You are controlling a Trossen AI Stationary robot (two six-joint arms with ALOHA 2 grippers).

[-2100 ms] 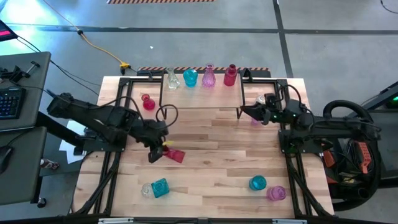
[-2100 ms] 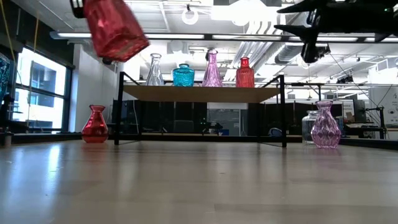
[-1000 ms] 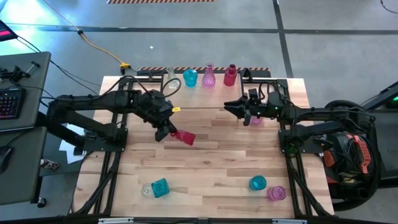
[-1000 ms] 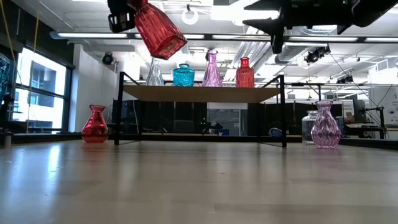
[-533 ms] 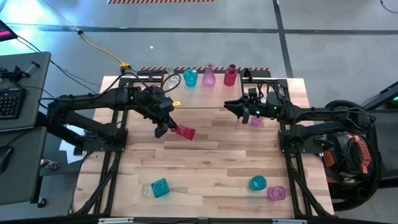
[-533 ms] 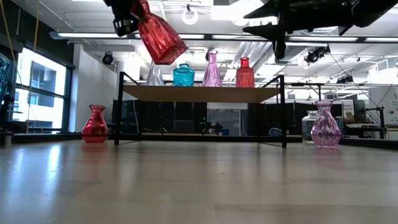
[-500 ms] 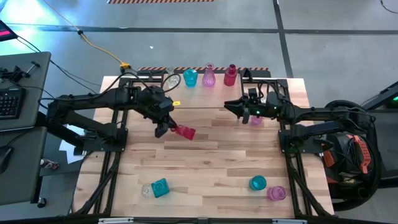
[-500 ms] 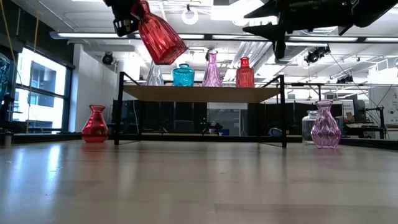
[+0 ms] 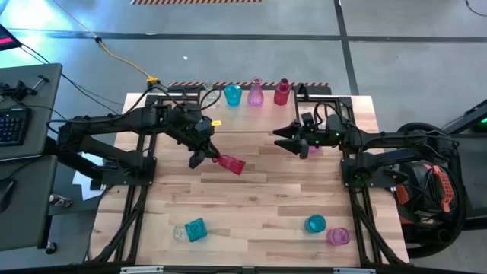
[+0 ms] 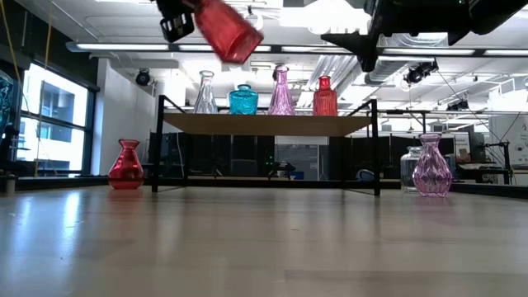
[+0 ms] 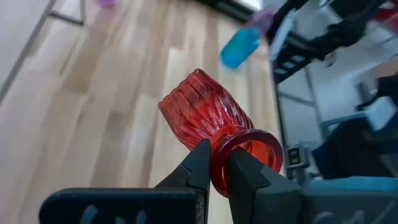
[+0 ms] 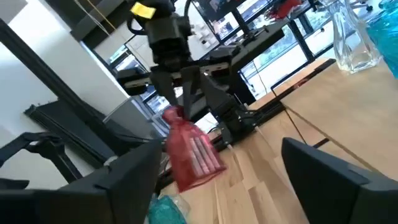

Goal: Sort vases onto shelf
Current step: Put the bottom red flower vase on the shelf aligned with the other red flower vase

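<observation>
My left gripper (image 9: 201,157) hangs in the air in front of the shelf (image 9: 243,120), shut on a red ribbed vase (image 9: 231,164) (image 10: 230,30) (image 11: 203,116). On the shelf top stand a clear vase (image 10: 205,92), a teal one (image 10: 243,100), a pink one (image 10: 281,91) and a red one (image 10: 324,96), each on its base. My right gripper (image 9: 280,138) (image 12: 227,180) hovers open by the shelf's right end, above a pink vase (image 10: 431,165) on the table. Nothing is between its fingers. My left gripper pinches the red vase's rim between its two fingers. One finger is inside the mouth, the other outside. The vase is lifted clear, tilted, its mouth by the gripper and its body reaching out toward the table's right.
A red vase (image 10: 126,165) stands on the table left of the shelf; a clear one (image 10: 409,170) stands beside the pink one on the right. Near the front edge lie a teal vase (image 9: 195,230) with a clear one (image 9: 179,233), another teal one (image 9: 315,224) and a pink one (image 9: 338,237).
My left gripper has risen a little and gone slightly toward the table's right with the red vase. The vase has tipped closer to level. My right gripper has opened wide and stayed by the shelf's right end.
</observation>
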